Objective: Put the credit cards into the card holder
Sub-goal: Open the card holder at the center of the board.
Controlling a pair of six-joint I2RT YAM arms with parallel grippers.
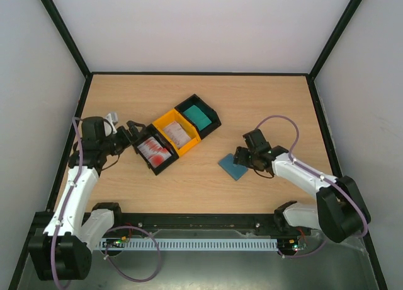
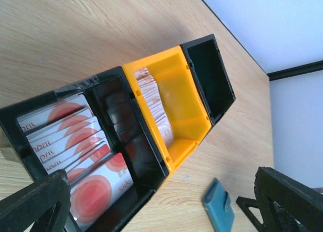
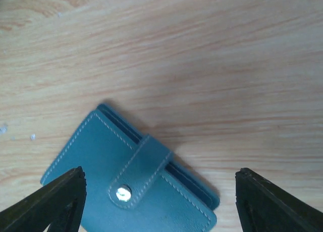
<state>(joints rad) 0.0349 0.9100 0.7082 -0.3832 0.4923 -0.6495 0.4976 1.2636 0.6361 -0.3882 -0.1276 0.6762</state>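
card holder point(image 3: 101, 156) lies flat, centred under right gripper point(image 3: 159, 194), fingers spread and empty; left gripper point(image 2: 161, 196), also released, nearer the credit cards point(image 2: 65, 136)

The wood-grain tabletop point(image 1: 201, 94) carries two things. A slate-blue card holder point(image 3: 136, 186) lies flat and closed directly under the right jaws, between their spread tips, with its snap tab facing up. A few pale specks point(image 3: 33, 137) dot the wood beside it. Just ahead of the left jaws sits a row of three joined trays: a black tray point(image 2: 136, 141) nearest those jaws, a yellow tray point(image 2: 184, 91) in the middle, and a second black tray point(image 2: 209, 75) farthest away.
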